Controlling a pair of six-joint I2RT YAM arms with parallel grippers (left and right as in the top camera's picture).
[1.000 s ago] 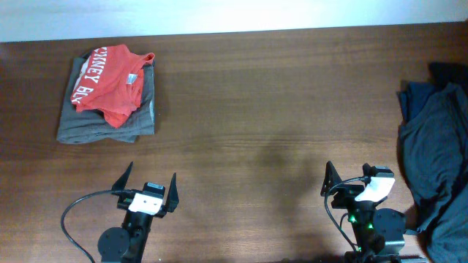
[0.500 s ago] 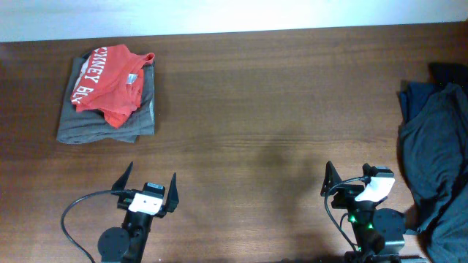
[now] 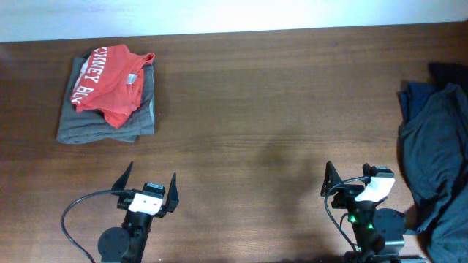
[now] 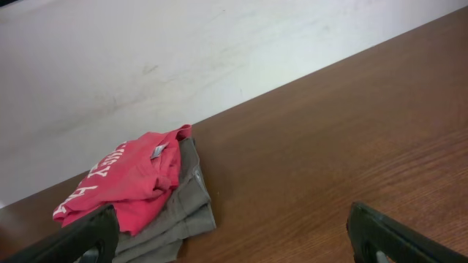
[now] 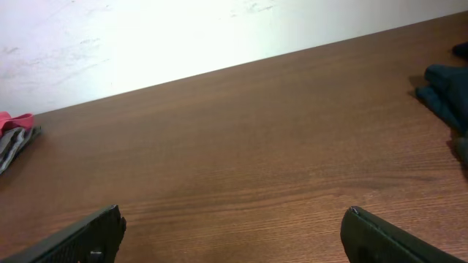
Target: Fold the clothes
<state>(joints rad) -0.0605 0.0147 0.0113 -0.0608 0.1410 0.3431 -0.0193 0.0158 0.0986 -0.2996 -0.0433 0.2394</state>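
Reading first: the red tee at ten o'clock on the table carries white block lettering. From overhead only "NEY" comes through clearly, with "EL" on the line below, and folds swallow the rest. A small white neck tag shows too, but it's too small to read. The left wrist view catches the same lettering edge-on and it can't be read there. The tee lies rumpled on top of a neatly folded grey garment.

Over at three o'clock is the clothes, a big, very dark heap slumped at the table's right edge and running out of the overhead picture. A blue garment peeks out at its twelve o'clock side, the two touching.

Now the arms. The left gripper sits at seven o'clock near the front edge, its fingers spread wide with bare wood between them, holding nothing. The clothes is well apart from it, right across the table at its three o'clock.

The right gripper is at five o'clock, its fingers likewise spread wide and closed on nothing. The dark heap lies near it, off at its two to three o'clock, not touching. In the right wrist view a bit of dark cloth shows at the right edge, outside the span of the fingers.
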